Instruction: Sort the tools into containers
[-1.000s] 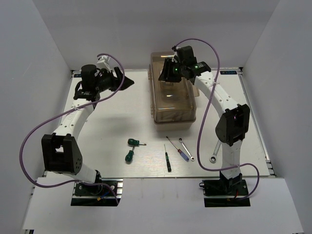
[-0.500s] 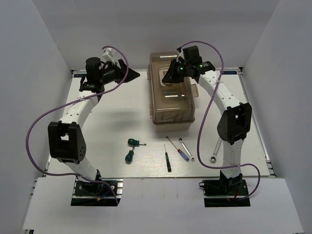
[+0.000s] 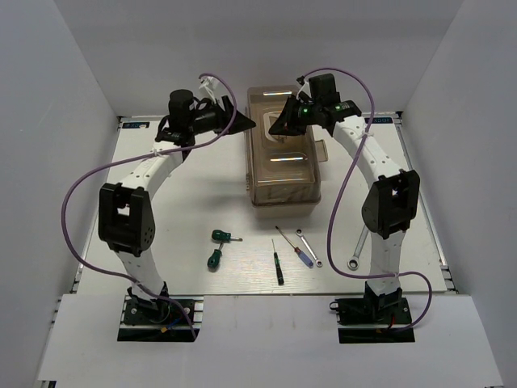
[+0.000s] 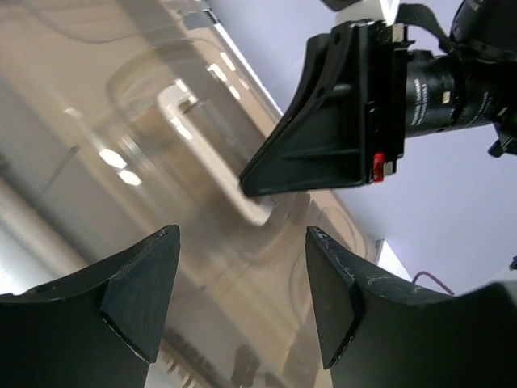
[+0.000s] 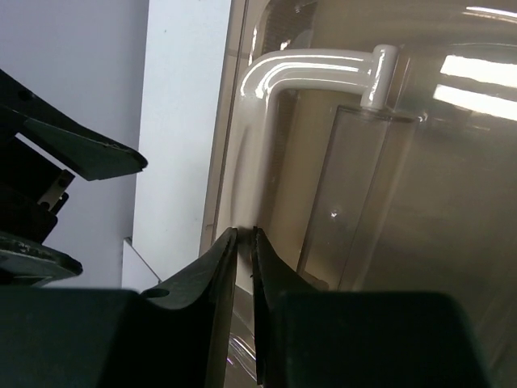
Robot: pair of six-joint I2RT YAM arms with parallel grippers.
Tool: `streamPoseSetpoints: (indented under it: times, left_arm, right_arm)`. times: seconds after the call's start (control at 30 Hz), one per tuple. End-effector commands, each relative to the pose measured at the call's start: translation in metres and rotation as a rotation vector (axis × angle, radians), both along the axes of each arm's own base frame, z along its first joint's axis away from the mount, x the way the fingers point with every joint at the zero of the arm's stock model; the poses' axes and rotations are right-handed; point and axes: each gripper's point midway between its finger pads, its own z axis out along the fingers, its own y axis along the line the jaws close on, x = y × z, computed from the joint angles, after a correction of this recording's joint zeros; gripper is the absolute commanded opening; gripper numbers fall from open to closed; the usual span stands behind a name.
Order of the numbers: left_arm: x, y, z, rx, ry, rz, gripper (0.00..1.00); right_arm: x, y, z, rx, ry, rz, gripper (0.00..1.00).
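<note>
The toolbox [image 3: 283,166] stands mid-table with its translucent brown lid [image 5: 420,202] down and its pale handle [image 5: 315,66] on top. My right gripper [image 3: 277,127] is at the lid's pale handle, its jaws [image 5: 245,233] pinched on that handle with only a slit between them. My left gripper [image 3: 245,124] hovers open just left of the box, facing the lid [image 4: 121,162] and the right gripper's fingers [image 4: 323,145]. In front of the box lie two green-handled screwdrivers [image 3: 224,237] [image 3: 214,259], a slim dark one [image 3: 278,267], a blue-red one [image 3: 301,253] and two wrenches [image 3: 310,248] [image 3: 355,257].
White walls close in the table [image 3: 186,210] on the left, back and right. Purple cables [image 3: 81,194] loop off both arms. The right arm's elbow [image 3: 389,202] stands beside the box's right side.
The left arm has swung right, bringing its open gripper up to the box's left edge. The right gripper's jaws have closed onto the lid's handle.
</note>
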Motion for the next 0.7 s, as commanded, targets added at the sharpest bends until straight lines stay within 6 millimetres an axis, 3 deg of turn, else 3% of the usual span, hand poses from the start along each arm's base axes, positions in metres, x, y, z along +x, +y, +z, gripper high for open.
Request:
streamPoseSetpoints:
  times: [0.0,0.07,0.13,0.3,0.4,0.43,0.67]
  left_arm:
    - [0.003,-0.014,0.022,-0.027,-0.05,-0.027,0.73]
    - [0.008,-0.02,0.027,-0.034,-0.056,-0.027,0.72]
    - [0.015,-0.027,0.01,-0.014,-0.003,-0.004,0.67]
    - [0.031,-0.03,0.002,-0.005,0.047,0.056,0.6]
    - [0.04,-0.037,-0.01,0.012,0.085,0.065,0.59]
    - [0.043,-0.038,-0.004,0.007,0.071,0.065,0.59]
    - [0.046,-0.044,-0.016,0.026,0.121,0.056,0.59]
  right_arm:
    - [-0.007,0.018,0.04,0.112,-0.065,0.071,0.17]
    - [-0.007,0.017,0.039,0.11,-0.063,0.072,0.17]
    - [-0.007,0.017,0.037,0.113,-0.06,0.074,0.16]
    - [-0.012,0.017,0.033,0.117,-0.046,0.08,0.16]
    - [-0.012,0.017,0.032,0.117,-0.046,0.082,0.14]
    - [-0.012,0.017,0.034,0.119,-0.048,0.083,0.14]
    - [-0.013,0.016,0.034,0.127,-0.047,0.088,0.13]
